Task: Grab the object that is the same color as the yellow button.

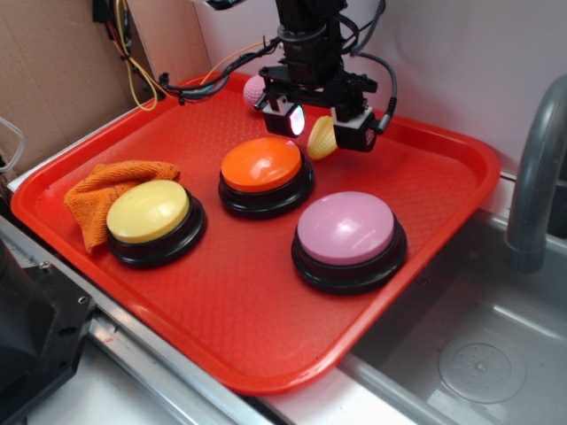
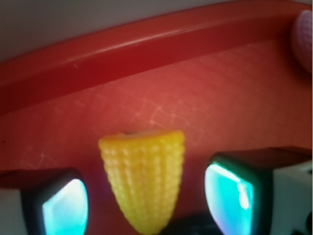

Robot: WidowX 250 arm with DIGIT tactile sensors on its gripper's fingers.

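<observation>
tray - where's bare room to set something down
Free: the tray's near stretch in front of the yellow button and pink button, and the right corner behind the pink one. Crowded: far edge, where the gripper straddles the corn.

Tray: red, fine grid texture. Buttons on black bases: pale yellow, orange, pink. Corn: yellow, rows of bumpy kernels. Cloth: orange. Ball: pink, dimpled. Gripper: black; pads glow cyan in the wrist view.
</observation>
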